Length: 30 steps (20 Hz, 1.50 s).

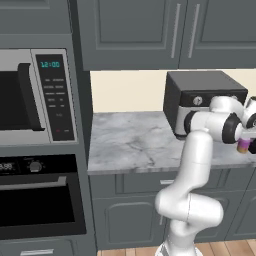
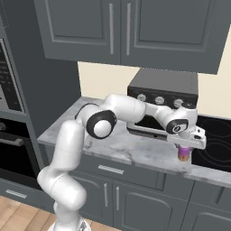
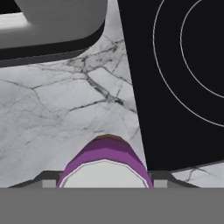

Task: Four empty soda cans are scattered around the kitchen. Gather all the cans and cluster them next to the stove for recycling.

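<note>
Gripping the purplish-pink can (image 2: 183, 153) from above, the gripper (image 2: 184, 145) holds it upright just over the marble counter (image 2: 135, 155), beside the left edge of the stove (image 2: 214, 140) and in front of the toaster oven (image 2: 164, 97). This position suits the clustering spot next to the cooktop. The can is a small cylinder with a purple wall, a pale silver top and an orange-brown band low down.
</note>
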{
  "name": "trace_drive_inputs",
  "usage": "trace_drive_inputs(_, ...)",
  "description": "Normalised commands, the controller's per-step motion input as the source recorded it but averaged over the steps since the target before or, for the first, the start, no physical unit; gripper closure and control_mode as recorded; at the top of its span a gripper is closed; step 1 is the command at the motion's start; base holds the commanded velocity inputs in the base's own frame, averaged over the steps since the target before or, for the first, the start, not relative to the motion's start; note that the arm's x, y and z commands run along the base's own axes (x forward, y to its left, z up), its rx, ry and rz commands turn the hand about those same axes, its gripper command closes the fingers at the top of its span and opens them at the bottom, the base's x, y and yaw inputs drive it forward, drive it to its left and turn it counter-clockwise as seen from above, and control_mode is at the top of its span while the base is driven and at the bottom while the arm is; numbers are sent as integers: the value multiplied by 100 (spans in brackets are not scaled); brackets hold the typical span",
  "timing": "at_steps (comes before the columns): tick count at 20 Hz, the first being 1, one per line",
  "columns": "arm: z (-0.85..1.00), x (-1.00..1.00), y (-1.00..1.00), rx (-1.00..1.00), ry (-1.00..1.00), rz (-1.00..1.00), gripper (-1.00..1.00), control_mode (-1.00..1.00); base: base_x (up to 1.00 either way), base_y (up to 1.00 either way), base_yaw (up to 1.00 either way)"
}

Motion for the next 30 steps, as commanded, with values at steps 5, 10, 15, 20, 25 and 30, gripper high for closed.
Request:
trace_drive_inputs(5,-14,1,-6,0,0,0,100,-100,0,0,0)
trace_drive_inputs(10,-15,2,-4,0,0,0,100,-100,0,0,0)
trace_drive_inputs(15,-7,0,-1,0,0,0,-100,-100,0,0,0)
trace_drive_inputs(20,3,0,-3,0,0,0,-100,-100,0,0,0)
trace_drive_inputs(25,10,-2,-2,0,-2,3,-100,-100,0,0,0)
trace_drive_inputs(30,20,-5,0,0,-1,1,-100,-100,0,0,0)
